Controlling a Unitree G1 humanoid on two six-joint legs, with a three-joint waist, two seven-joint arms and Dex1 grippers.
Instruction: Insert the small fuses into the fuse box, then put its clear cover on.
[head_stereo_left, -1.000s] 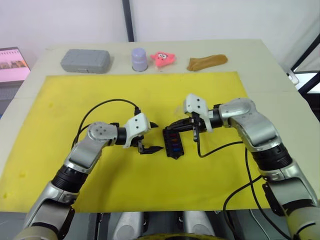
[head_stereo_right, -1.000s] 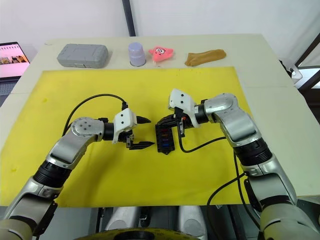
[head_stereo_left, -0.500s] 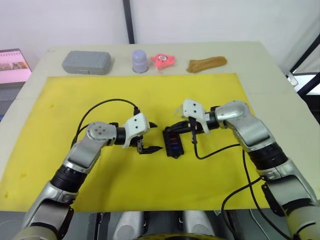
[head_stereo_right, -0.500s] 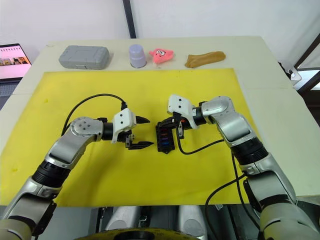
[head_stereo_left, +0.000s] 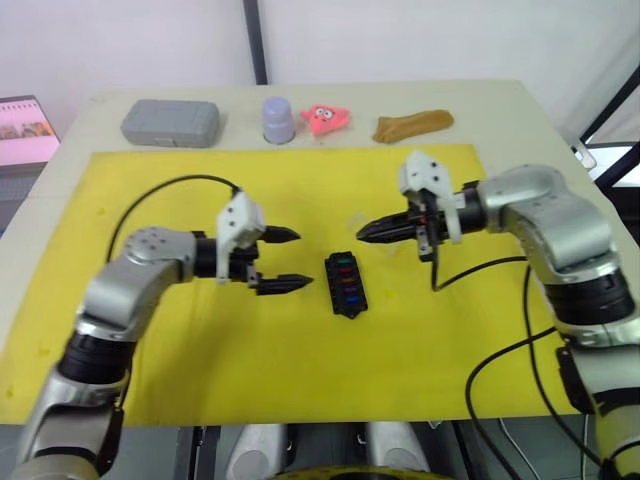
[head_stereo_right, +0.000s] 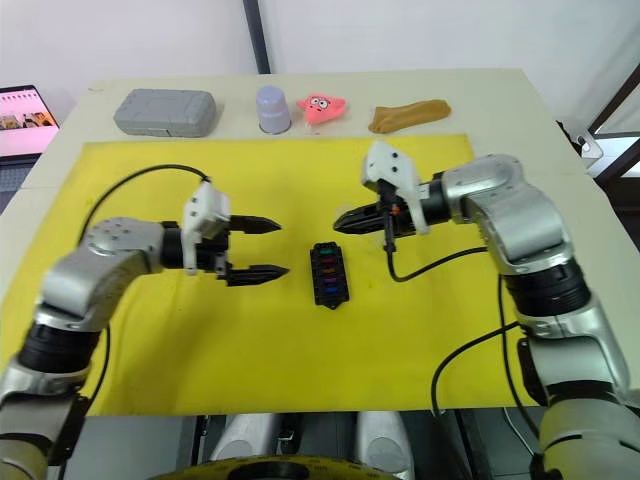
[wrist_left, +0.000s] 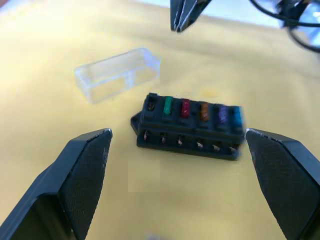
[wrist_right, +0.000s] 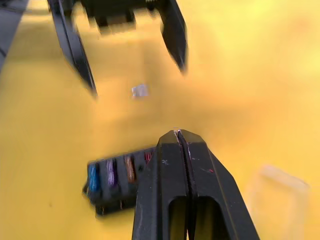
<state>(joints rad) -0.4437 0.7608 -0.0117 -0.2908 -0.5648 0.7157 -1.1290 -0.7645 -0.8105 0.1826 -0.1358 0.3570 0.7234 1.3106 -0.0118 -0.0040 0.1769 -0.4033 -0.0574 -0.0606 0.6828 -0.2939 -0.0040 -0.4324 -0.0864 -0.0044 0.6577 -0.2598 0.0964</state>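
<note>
The black fuse box (head_stereo_left: 346, 285) lies on the yellow mat (head_stereo_left: 150, 330), between my two grippers. A row of small fuses (wrist_left: 200, 110) stands in its slots: green, red, brown, purple and teal. The clear cover (wrist_left: 117, 74) lies empty on the mat just beyond the box, beneath my right gripper's tip. My left gripper (head_stereo_left: 300, 260) hovers open to the left of the box, holding nothing. On the far right side of the box my right gripper (head_stereo_left: 362, 232) is shut and empty, pointing toward it from above the cover.
Along the table's far edge stand a grey case (head_stereo_left: 171, 122), a lavender cup (head_stereo_left: 279, 119), a pink toy (head_stereo_left: 326, 117) and a brown object (head_stereo_left: 413, 124). A lit screen (head_stereo_left: 25, 130) sits off the table's left side. Black cables loop from both wrists over the mat.
Both grippers have drawn back from the fuse box: the left moved left, the right lifted off the box and back a little to the right. The box stayed put.
</note>
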